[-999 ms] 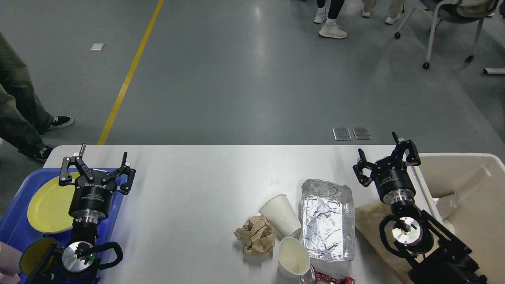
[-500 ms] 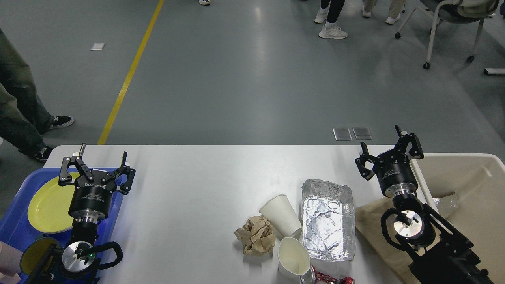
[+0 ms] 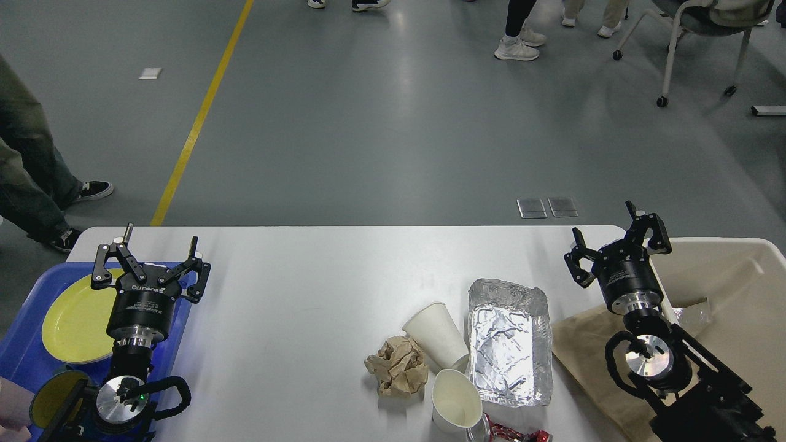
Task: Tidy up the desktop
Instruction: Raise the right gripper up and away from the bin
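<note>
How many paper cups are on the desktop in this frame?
2. One paper cup lies tipped beside the crumpled paper; the other cup stands just below it, near the desktop's front edge. More may be hidden below the frame.

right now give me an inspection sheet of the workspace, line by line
surface: white desktop, far and middle parts bare, litter grouped at the near right
job's things: crumpled brown paper, two white paper cups, foil tray, red wrapper at the near edge, brown paper sheet
clutter: blue tray with yellow plate at left; beige bin at right
grippers: left gripper over the blue tray's edge, jaws open, empty; right gripper near the bin's rim, jaws open, empty
cables: short black loops at both wrists
surroundings: grey floor, yellow line, people's legs, a wheeled chair
</note>
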